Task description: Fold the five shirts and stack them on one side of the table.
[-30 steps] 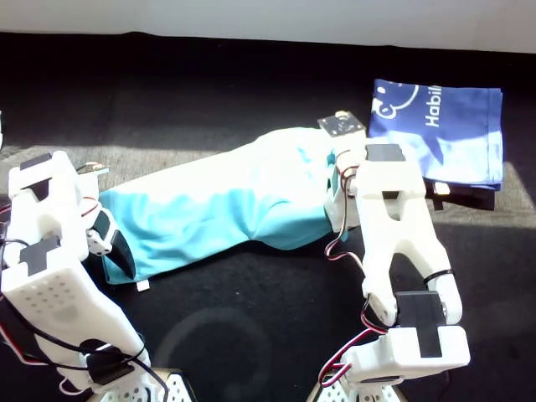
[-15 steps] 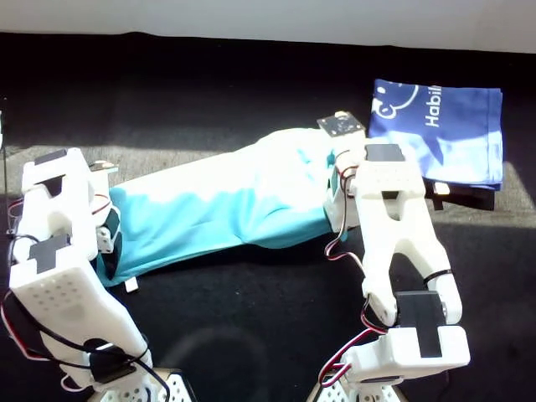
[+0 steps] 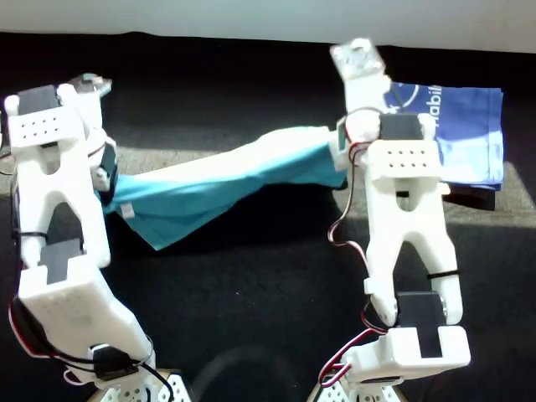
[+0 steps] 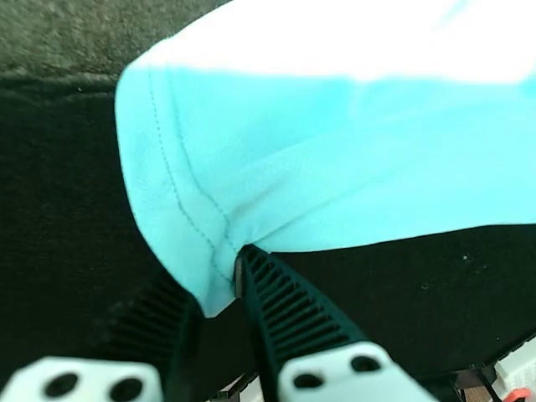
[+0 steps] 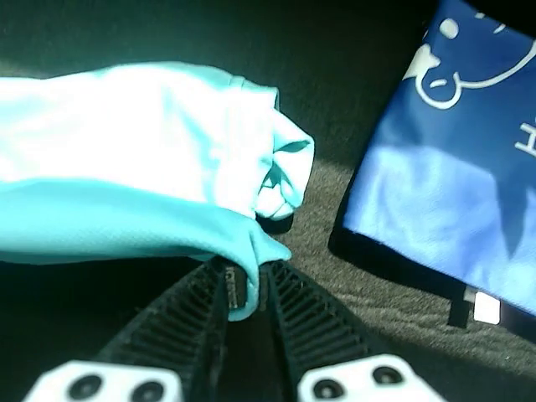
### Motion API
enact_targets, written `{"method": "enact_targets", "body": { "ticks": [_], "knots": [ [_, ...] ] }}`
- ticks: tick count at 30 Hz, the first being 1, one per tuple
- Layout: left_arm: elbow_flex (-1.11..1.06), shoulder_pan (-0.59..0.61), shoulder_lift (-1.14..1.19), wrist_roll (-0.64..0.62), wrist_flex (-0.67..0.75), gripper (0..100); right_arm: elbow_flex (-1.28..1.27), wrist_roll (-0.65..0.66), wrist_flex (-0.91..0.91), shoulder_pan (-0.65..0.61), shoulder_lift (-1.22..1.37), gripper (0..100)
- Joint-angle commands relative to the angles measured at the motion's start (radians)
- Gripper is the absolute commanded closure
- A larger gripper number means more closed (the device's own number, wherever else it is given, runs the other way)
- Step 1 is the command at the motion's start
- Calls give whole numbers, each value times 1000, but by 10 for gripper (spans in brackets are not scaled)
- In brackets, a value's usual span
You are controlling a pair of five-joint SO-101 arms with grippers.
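A turquoise shirt (image 3: 219, 178) hangs stretched between the two arms above the dark table, sagging toward the left end. My left gripper (image 4: 219, 285) is shut on the shirt's hemmed edge (image 4: 193, 226). My right gripper (image 5: 244, 295) is shut on the opposite edge of the turquoise shirt (image 5: 126, 193). In the high view the left gripper (image 3: 107, 180) holds the lower left end and the right gripper (image 3: 339, 151) the raised right end. A folded blue shirt (image 3: 456, 134) with white print lies flat at the back right, also seen as the blue shirt (image 5: 444, 167) beyond the right gripper.
A dark folded garment (image 3: 473, 194) peeks out under the blue shirt. The table cover (image 3: 251, 293) is black cloth, with a sunlit band across the middle. A pale wall edge (image 3: 251, 21) runs along the back.
Both arms have risen and swung toward the back, lifting the turquoise shirt off the table; it now hangs taut and narrow between them instead of lying spread out.
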State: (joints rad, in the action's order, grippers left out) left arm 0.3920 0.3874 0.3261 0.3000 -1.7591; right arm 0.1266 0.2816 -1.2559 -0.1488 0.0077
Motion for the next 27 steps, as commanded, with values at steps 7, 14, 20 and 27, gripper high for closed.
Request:
{"method": "enact_targets", "body": {
  "ticks": [7, 14, 20, 27],
  "knots": [
    [56, -61, -512, -25, 2, 991, 492, -8, -202, 15, -61, 992],
    [58, -16, -731, -29, 72, 991, 877, -6, -361, 15, -61, 992],
    [51, 36, -819, -26, 140, 992, 1125, 6, -420, 16, -61, 992],
    [62, 51, -828, -29, 170, 992, 1204, 109, -415, 16, -61, 992]
  ]
}}
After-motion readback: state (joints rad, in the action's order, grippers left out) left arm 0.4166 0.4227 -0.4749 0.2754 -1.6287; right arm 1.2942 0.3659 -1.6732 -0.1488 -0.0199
